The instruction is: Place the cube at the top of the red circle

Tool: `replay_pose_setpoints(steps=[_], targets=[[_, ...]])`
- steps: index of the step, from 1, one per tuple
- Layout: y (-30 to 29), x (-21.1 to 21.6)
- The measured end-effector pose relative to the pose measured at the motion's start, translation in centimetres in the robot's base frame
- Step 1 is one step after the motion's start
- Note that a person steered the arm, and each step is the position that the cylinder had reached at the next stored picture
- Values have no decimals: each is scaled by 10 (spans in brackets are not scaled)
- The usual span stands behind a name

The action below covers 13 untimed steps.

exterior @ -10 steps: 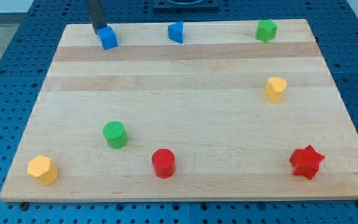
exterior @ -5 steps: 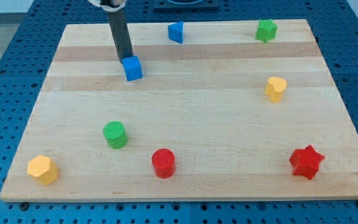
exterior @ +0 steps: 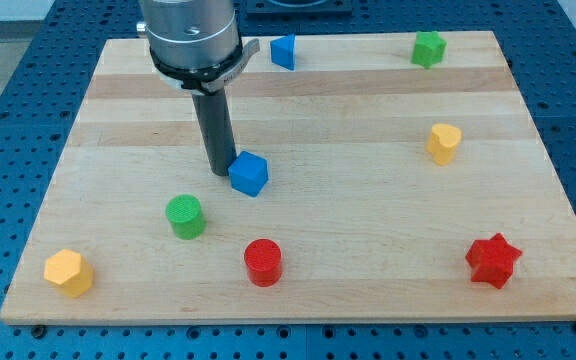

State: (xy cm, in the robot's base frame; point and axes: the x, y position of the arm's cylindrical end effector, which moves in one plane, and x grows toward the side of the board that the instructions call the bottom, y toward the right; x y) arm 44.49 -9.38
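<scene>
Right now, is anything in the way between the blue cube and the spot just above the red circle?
Nothing visible blocks it. The blue cube sits above the red circle with bare board between them. The green cylinder lies off to the view's left of that path. My tip touches the cube's left side.

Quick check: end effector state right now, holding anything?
No gripper: my tip is a bare rod holding nothing, set against the blue cube on its left side in the view, above the red circle.
</scene>
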Motion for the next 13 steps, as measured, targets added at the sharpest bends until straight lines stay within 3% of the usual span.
replay_pose_setpoints(steps=[4, 6, 9, 11, 13], targets=[[16, -21], [67, -19], [42, -19], [42, 16], [42, 21]])
